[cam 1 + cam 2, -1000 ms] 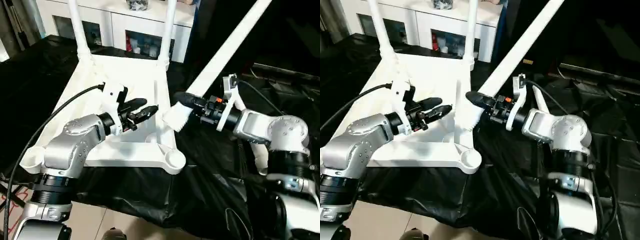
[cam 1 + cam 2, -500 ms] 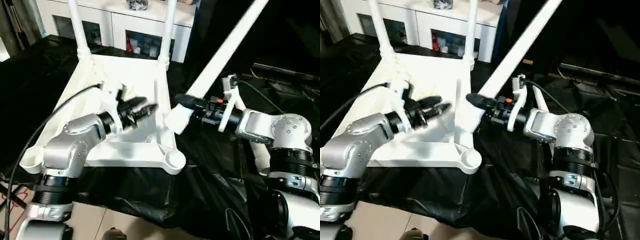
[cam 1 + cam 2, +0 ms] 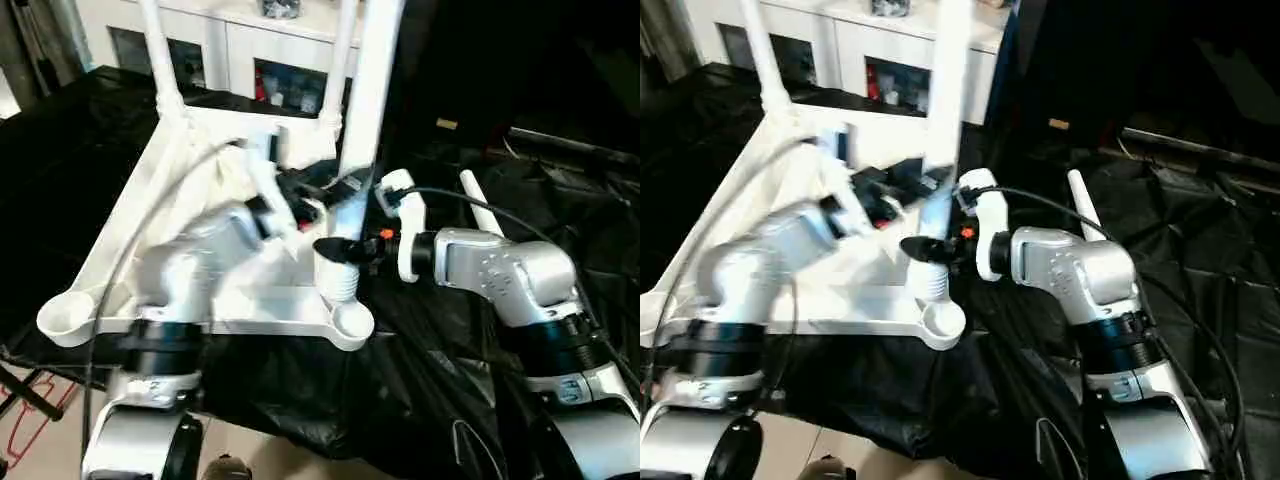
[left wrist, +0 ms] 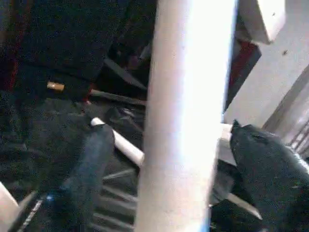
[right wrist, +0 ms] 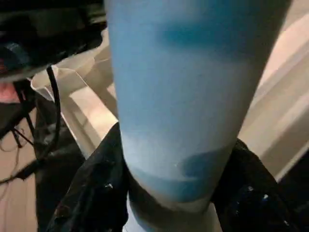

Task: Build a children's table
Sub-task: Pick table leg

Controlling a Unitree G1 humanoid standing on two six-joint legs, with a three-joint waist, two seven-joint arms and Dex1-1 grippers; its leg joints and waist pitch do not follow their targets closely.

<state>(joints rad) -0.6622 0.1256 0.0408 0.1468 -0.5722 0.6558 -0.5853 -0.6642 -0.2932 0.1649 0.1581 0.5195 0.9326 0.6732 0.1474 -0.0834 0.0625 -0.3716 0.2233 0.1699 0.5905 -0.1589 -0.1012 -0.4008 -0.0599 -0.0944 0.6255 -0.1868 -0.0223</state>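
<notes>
The children's table top (image 3: 190,200) lies upside down on black cloth, ribbed side up, with two white legs (image 3: 152,50) standing in its far corner sockets. A third leg (image 3: 367,90) stands nearly upright, its ribbed lower end (image 3: 340,283) just above the near right socket (image 3: 350,320). My right gripper (image 3: 340,247) is shut on this leg low down, its black fingers (image 5: 96,188) pressed on both sides. My left gripper (image 4: 169,130) is open, one finger (image 4: 91,159) on each side of the same leg higher up.
A loose white leg (image 3: 482,205) lies on the black cloth to the right, behind my right forearm. A white cabinet with glass doors (image 3: 250,55) stands behind the table. The near left socket (image 3: 58,320) holds nothing. The cloth's front edge hangs over the floor.
My right gripper has swung the leg from a slant to nearly upright over the near right corner. My left arm has moved right to the leg and its jaws have opened wider.
</notes>
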